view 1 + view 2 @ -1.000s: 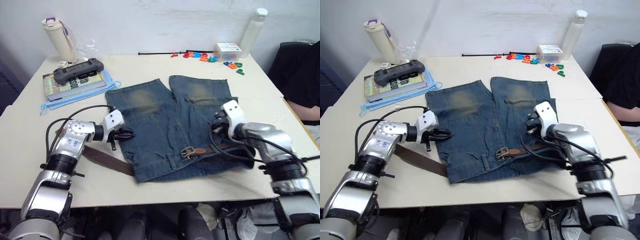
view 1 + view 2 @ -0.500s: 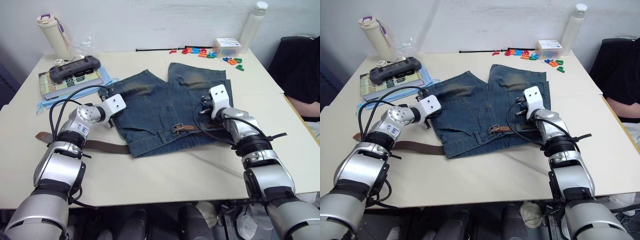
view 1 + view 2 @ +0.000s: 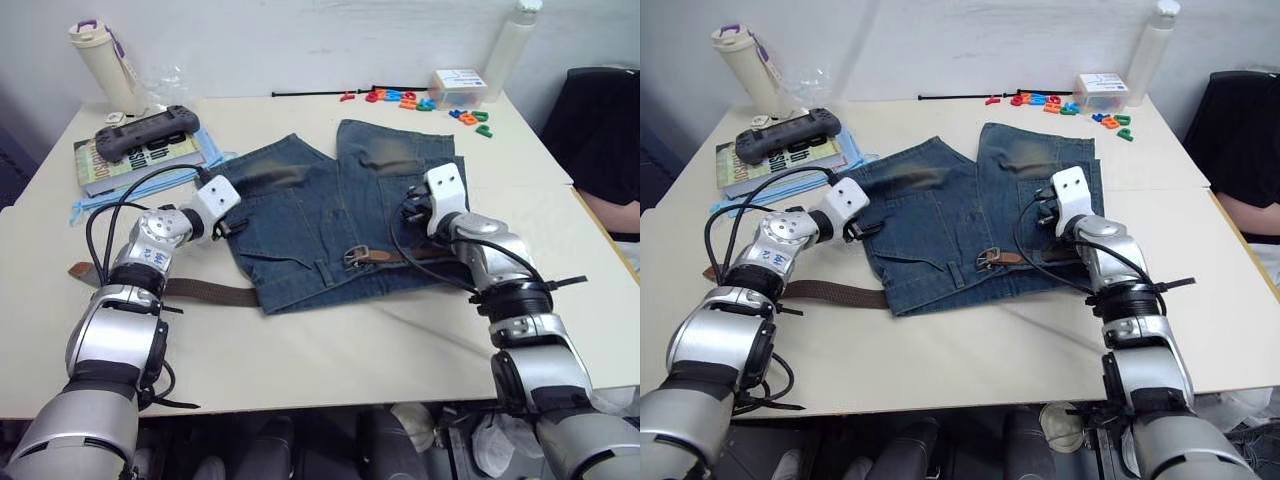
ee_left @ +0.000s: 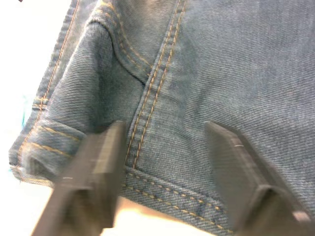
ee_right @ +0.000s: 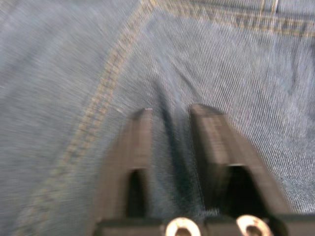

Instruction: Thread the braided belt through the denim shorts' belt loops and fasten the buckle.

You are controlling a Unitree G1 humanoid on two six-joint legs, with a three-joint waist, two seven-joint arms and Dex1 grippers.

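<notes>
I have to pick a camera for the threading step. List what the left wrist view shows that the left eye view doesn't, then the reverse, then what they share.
The left wrist view adds close detail: the orange double stitching of a seam and a hem, with the left gripper open, one finger on each side of that seam. The left eye view adds the layout: the braided belt running out from the shorts' left side across the table, and the buckle at the waistband. Both show the denim shorts and the left gripper over them.
</notes>
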